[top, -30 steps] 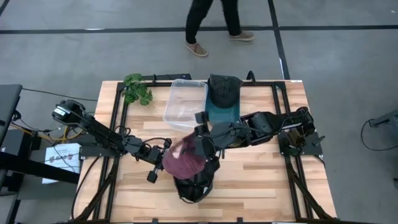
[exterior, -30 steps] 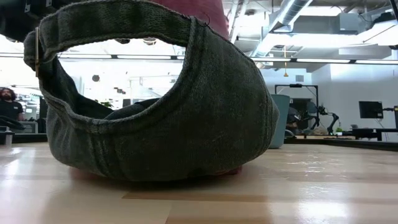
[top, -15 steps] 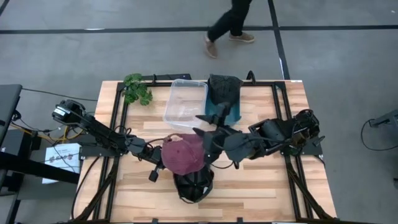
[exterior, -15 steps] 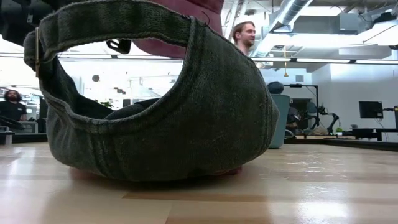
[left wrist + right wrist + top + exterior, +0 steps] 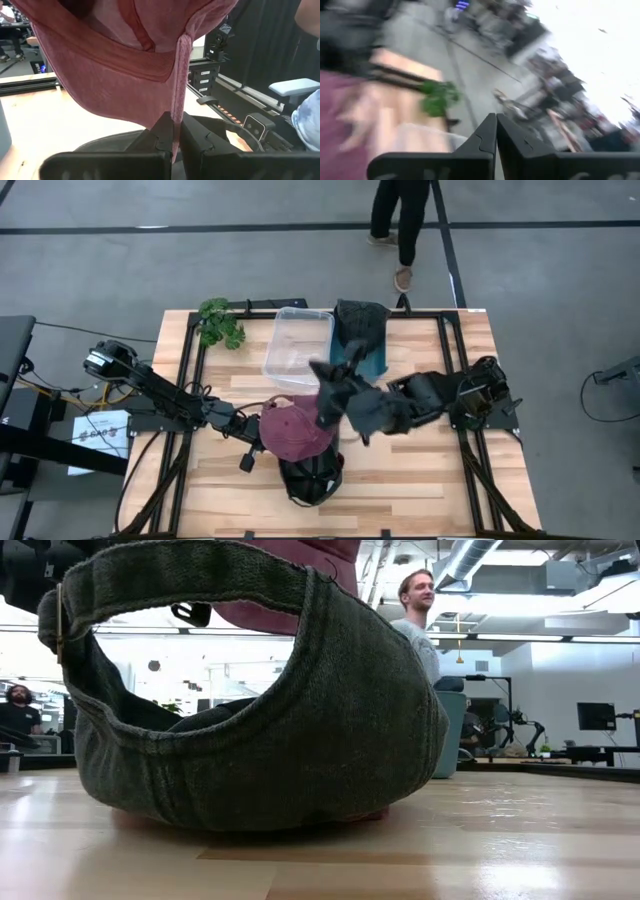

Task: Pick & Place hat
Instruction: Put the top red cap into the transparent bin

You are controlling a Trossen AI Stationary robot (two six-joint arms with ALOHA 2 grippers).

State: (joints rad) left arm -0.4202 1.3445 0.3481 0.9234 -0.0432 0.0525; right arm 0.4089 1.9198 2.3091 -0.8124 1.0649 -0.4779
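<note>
The maroon hat point(image 5: 297, 430) hangs over the near middle of the wooden table point(image 5: 420, 480), held up by the left end effector point(image 5: 254, 433), whose fingers are pinched tight on a fold of the hat's rim. In the left wrist view the two dark fingers point(image 5: 162, 135) clamp the pink-red cloth point(image 5: 125, 65) between them, and the crown billows out above. Directly beneath it, on the table's near edge, lies a dark olive cap point(image 5: 311, 478) (in the low view this cap point(image 5: 300, 720) fills most of the picture, its strap and buckle arching over the opening, with the maroon hat's edge point(image 5: 320, 550) just showing above it).

The right end effector point(image 5: 332, 380) is raised above the table just behind the maroon hat, apart from it, with its fingers closed together and nothing between them; the right wrist view shows the two fingers point(image 5: 490, 137) meeting in a seam.

Toward the far side of the table sit a clear plastic bin point(image 5: 297, 345), a teal bin point(image 5: 362, 360) with another dark hat point(image 5: 360, 325) draped over it, and a small green plant point(image 5: 220, 322) at the far left corner. A person point(image 5: 400, 220) stands on the floor beyond the table, and the low view shows a person point(image 5: 418, 625) in a grey shirt behind the cap.
</note>
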